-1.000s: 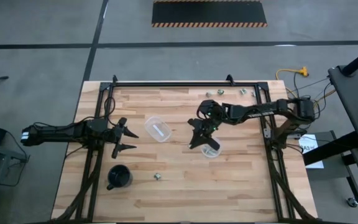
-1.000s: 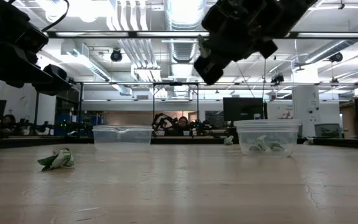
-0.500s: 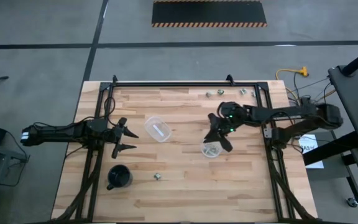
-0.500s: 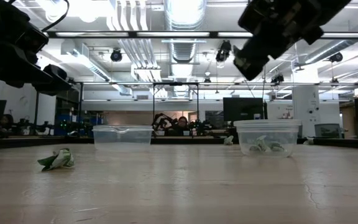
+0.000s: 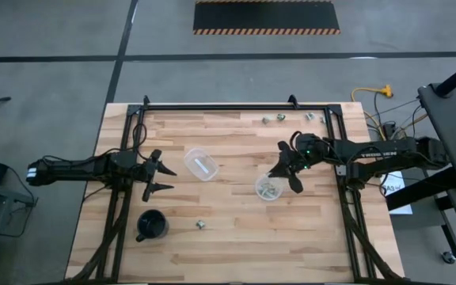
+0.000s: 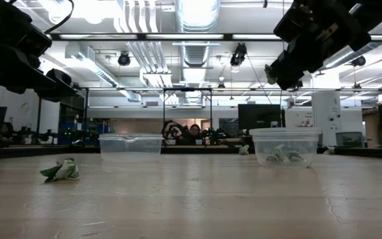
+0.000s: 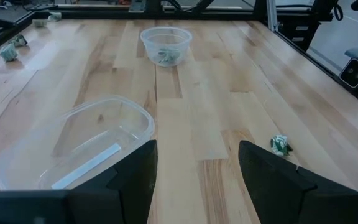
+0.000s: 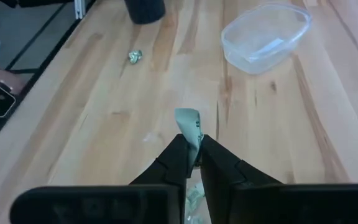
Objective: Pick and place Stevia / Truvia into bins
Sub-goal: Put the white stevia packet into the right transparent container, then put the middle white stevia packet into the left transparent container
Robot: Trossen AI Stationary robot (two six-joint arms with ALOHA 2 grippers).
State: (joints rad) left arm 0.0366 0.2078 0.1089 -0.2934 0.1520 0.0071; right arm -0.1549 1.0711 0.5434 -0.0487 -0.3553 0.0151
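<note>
Below right gripper (image 8: 192,157), bin (image 8: 194,198) cut off

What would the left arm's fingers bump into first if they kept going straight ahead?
Most likely the empty clear tub. It sits right in front of the left gripper, slightly to one side, so the fingers might just clip its edge. Farther along stands the tub with packets.

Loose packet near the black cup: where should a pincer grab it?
The loose packet lies crumpled on the table, apart from the black cup. Come straight down and pinch across its raised bunched middle; probably no flat edge to get under.
</note>
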